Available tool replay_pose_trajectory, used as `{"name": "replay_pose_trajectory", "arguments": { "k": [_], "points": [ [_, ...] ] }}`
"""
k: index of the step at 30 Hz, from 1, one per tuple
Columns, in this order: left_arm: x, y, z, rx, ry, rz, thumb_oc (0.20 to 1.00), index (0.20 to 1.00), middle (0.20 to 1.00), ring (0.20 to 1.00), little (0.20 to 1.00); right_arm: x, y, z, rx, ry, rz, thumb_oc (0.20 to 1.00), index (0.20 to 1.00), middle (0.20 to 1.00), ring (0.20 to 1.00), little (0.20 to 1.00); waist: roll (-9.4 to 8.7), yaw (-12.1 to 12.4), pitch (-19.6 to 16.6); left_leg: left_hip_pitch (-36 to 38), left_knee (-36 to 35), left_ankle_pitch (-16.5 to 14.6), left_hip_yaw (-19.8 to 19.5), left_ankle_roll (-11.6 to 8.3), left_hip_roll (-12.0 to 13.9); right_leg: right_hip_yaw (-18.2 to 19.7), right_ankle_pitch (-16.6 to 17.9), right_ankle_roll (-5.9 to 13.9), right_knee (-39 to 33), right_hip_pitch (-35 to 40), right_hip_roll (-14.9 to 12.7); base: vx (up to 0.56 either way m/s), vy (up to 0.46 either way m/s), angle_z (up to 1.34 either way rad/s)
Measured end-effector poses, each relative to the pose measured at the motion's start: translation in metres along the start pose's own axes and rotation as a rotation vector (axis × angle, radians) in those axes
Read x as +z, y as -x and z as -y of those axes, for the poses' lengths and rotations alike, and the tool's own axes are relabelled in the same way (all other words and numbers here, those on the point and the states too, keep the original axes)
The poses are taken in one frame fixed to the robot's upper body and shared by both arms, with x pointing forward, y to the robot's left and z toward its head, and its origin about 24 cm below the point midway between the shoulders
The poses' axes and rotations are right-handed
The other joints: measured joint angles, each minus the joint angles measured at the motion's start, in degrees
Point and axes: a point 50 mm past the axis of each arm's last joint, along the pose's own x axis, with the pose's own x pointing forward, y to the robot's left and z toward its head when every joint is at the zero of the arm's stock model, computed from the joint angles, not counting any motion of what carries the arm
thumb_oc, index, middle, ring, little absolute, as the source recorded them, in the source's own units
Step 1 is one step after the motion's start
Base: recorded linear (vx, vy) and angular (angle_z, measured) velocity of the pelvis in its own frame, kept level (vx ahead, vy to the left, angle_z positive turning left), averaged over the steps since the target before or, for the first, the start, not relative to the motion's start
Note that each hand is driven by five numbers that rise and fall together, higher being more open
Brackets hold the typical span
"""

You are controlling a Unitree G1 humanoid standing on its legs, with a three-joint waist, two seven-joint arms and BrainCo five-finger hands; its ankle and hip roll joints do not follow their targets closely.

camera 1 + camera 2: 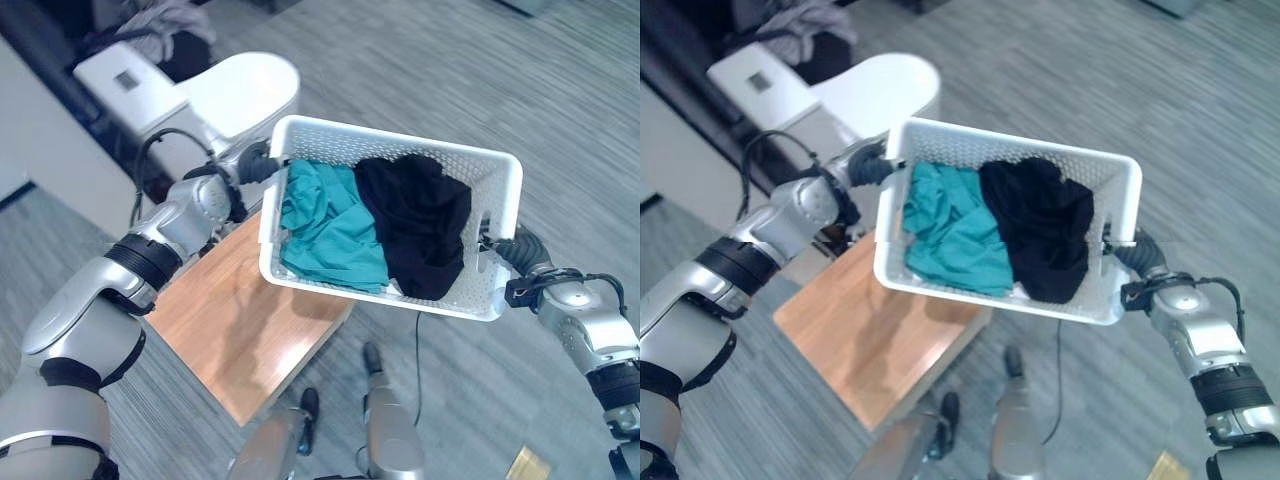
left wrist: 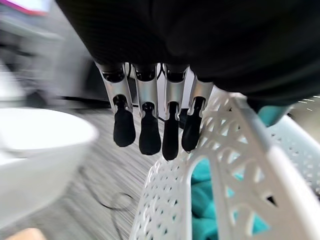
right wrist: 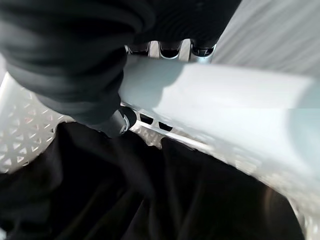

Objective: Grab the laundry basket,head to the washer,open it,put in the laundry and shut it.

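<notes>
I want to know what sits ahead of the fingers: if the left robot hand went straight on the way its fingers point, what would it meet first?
Probably the white laundry basket. The left robot hand points its straight fingers nearly level at the white laundry basket, close beside its end wall; depth is unclear, so they might only graze it.

We can read no text, number or sign anywhere; the small dark panel [image 1: 126, 80] on the white appliance [image 1: 225, 95] (beyond the laundry basket [image 1: 300, 135]) is too blurred.
</notes>
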Motion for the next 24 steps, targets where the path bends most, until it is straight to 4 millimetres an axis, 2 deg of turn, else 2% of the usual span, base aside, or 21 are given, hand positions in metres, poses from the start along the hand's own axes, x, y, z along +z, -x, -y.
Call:
{"name": "replay_pose_trajectory", "arguments": {
  "k": [1, 2, 3, 4, 5, 6, 7, 8, 9, 10, 11, 12, 13, 14, 16, 18, 20, 24],
  "points": [
    [0.000, 0.000, 0.000, 0.000, 0.000, 0.000, 0.200, 0.200, 0.200, 0.200, 0.200, 0.000, 0.000, 0.000, 0.000, 0.000, 0.000, 0.200, 0.200, 0.200, 0.200, 0.200, 0.00, 0.00, 0.00, 0.00, 0.00, 0.00, 0.00, 0.00, 0.00, 0.00, 0.00, 0.00, 0.00, 0.00, 0.00, -0.19, 0.076, -1.76],
    [0.000, 0.001, 0.004, -0.017, -0.013, 0.003, 0.200, 0.200, 0.200, 0.200, 0.200, -0.013, 0.004, -0.005, 0.015, -0.006, -0.033, 0.200, 0.200, 0.200, 0.200, 0.200, 0.12, 1.68, -0.53, 1.42, -3.52, 2.17, 3.19, -1.98, 2.53, -3.05, -3.80, 1.37, 8.09, 5.14, -1.83, -0.22, 0.043, -1.37],
    [-0.001, 0.001, 0.005, -0.022, -0.018, 0.003, 0.200, 0.200, 0.200, 0.200, 0.200, -0.014, 0.003, -0.006, 0.016, -0.011, -0.034, 0.200, 0.200, 0.200, 0.200, 0.200, 0.02, 2.44, -0.61, 1.67, -4.43, 2.84, 4.07, -1.98, 2.99, -3.95, -5.80, 2.68, 12.84, 7.39, -2.74, -0.20, 0.004, -1.71],
    [-0.001, 0.002, 0.005, -0.022, -0.025, 0.004, 0.200, 0.200, 0.200, 0.200, 0.200, -0.013, 0.003, -0.006, 0.016, -0.011, -0.032, 0.200, 0.200, 0.200, 0.200, 0.200, -0.12, 3.32, -1.14, 1.62, -6.04, 3.83, 4.68, -1.85, 3.10, -3.96, -5.87, 2.69, 12.63, 9.92, -3.21, -0.26, -0.030, -0.79],
    [-0.004, 0.005, -0.001, -0.017, -0.041, 0.001, 0.200, 0.200, 0.200, 0.200, 0.200, -0.009, 0.000, -0.008, 0.020, -0.012, -0.021, 0.200, 0.200, 0.200, 0.200, 0.200, -0.22, 3.02, -1.46, 0.68, -6.69, 4.95, 6.48, -1.52, 3.86, -4.63, -7.64, 4.48, 13.10, 13.66, -4.01, -0.13, -0.036, -0.86],
    [-0.005, 0.007, -0.006, -0.008, -0.047, -0.001, 0.200, 0.200, 0.200, 0.200, 0.200, -0.004, -0.002, -0.010, 0.024, -0.008, -0.006, 0.200, 0.200, 0.200, 0.200, 0.200, -0.96, 4.98, -1.86, 0.60, -8.11, 5.85, 9.37, -1.80, 4.15, -4.46, -8.05, 3.86, 14.97, 15.25, -4.90, -0.12, -0.078, -1.14],
    [-0.010, 0.009, -0.009, -0.003, -0.052, -0.012, 0.200, 0.200, 0.200, 0.200, 0.200, 0.000, -0.004, -0.013, 0.028, -0.008, 0.008, 0.200, 0.200, 0.200, 0.200, 0.200, -1.42, 7.67, -2.27, 0.51, -9.39, 6.71, 11.33, -1.89, 4.39, -4.20, -6.98, 3.94, 11.83, 19.83, -4.75, -0.19, -0.147, -1.13],
    [-0.011, 0.010, -0.010, 0.003, -0.055, -0.014, 0.200, 0.200, 0.200, 0.200, 0.200, 0.000, -0.005, -0.015, 0.031, -0.014, 0.010, 0.200, 0.200, 0.200, 0.200, 0.200, -1.69, 8.16, -2.41, 0.26, -10.09, 8.00, 11.42, -2.05, 4.43, -4.67, -2.88, 4.60, 3.53, 26.17, -2.86, -0.29, -0.214, -0.71],
    [-0.011, 0.010, -0.011, 0.004, -0.057, -0.014, 0.200, 0.200, 0.200, 0.200, 0.200, 0.001, -0.006, -0.016, 0.032, -0.013, 0.009, 0.200, 0.200, 0.200, 0.200, 0.200, -1.65, 8.39, -2.42, 0.45, -11.86, 9.85, 12.39, -2.72, 4.77, -6.34, -4.26, 4.83, -3.58, 29.29, -1.85, -0.31, -0.249, -0.29],
    [-0.012, 0.011, -0.012, 0.005, -0.059, -0.016, 0.200, 0.200, 0.200, 0.200, 0.200, 0.000, -0.006, -0.017, 0.037, -0.011, 0.006, 0.200, 0.200, 0.200, 0.200, 0.200, -2.01, 9.88, -2.64, 0.98, -14.33, 11.68, 14.21, -3.34, 5.54, -7.44, -5.97, 4.40, -8.69, 30.01, -1.50, -0.25, -0.221, -0.87],
    [-0.015, 0.014, -0.014, 0.008, -0.068, -0.021, 0.200, 0.200, 0.200, 0.200, 0.200, 0.001, -0.011, -0.024, 0.053, -0.014, 0.003, 0.200, 0.200, 0.200, 0.200, 0.200, -3.43, 13.08, -3.47, 0.98, -16.36, 12.54, 17.40, -4.89, 6.39, -8.26, -5.47, 4.61, -15.19, 29.35, -1.07, -0.20, -0.224, -1.05],
    [-0.020, 0.017, -0.017, 0.018, -0.071, -0.038, 0.200, 0.200, 0.200, 0.200, 0.200, 0.002, -0.012, -0.029, 0.069, -0.014, 0.006, 0.200, 0.200, 0.200, 0.200, 0.200, -4.25, 13.25, -4.28, -0.11, -16.78, 13.50, 17.48, -6.14, 6.69, -9.24, -4.72, 5.33, -20.47, 29.82, 0.06, -0.14, -0.207, -0.76],
    [-0.021, 0.018, -0.010, 0.005, -0.058, -0.035, 0.200, 0.200, 0.200, 0.200, 0.200, -0.003, -0.011, -0.029, 0.066, -0.015, -0.010, 0.200, 0.200, 0.200, 0.200, 0.200, -2.83, 13.01, -5.14, -0.58, -18.07, 14.87, 16.60, -8.29, 8.21, -9.65, -3.58, 4.30, -23.07, 29.99, 2.78, -0.11, -0.207, -0.17],
    [-0.020, 0.018, -0.006, -0.004, -0.047, -0.026, 0.200, 0.200, 0.200, 0.200, 0.200, -0.007, -0.009, -0.027, 0.065, -0.013, -0.024, 0.200, 0.200, 0.200, 0.200, 0.200, -2.37, 13.18, -5.53, -0.76, -18.85, 15.74, 16.31, -9.54, 9.55, -8.98, -2.31, 3.21, -24.54, 30.26, 4.86, -0.10, -0.213, 0.05],
    [-0.020, 0.018, 0.007, -0.030, -0.029, -0.025, 0.200, 0.200, 0.200, 0.200, 0.200, -0.019, -0.005, -0.026, 0.064, -0.017, -0.058, 0.200, 0.200, 0.200, 0.200, 0.200, -1.92, 13.09, -6.58, -1.56, -19.39, 17.35, 13.16, -11.55, 11.42, -9.10, -1.58, 0.93, -25.38, 30.11, 8.46, -0.10, -0.187, 0.04],
    [-0.019, 0.018, 0.025, -0.069, 0.000, -0.019, 0.200, 0.200, 0.200, 0.200, 0.200, -0.033, 0.001, -0.021, 0.049, -0.019, -0.096, 0.200, 0.200, 0.200, 0.200, 0.200, -1.48, 12.80, -6.98, -1.65, -19.70, 18.79, 10.46, -11.65, 12.86, -10.01, -2.30, -0.60, -24.48, 30.24, 10.80, -0.12, -0.161, 0.25],
    [-0.016, 0.019, 0.044, -0.110, 0.034, -0.013, 0.200, 0.200, 0.200, 0.200, 0.200, -0.044, 0.008, -0.011, 0.026, -0.030, -0.132, 0.200, 0.200, 0.200, 0.200, 0.200, -0.73, 11.50, -7.50, -2.40, -19.69, 20.31, 7.87, -10.44, 13.40, -12.20, -3.68, -1.41, -23.24, 30.27, 12.19, -0.11, -0.149, 0.50],
    [-0.014, 0.022, 0.076, -0.182, 0.080, -0.012, 0.200, 0.200, 0.200, 0.200, 0.200, -0.062, 0.021, 0.002, -0.017, -0.055, -0.171, 0.200, 0.200, 0.200, 0.200, 0.200, 0.10, 10.85, -7.94, -2.56, -19.35, 21.27, 5.24, -10.75, 13.65, -13.87, -7.27, -2.47, -18.62, 29.68, 12.82, -0.05, -0.123, 0.33]
  ]
}}
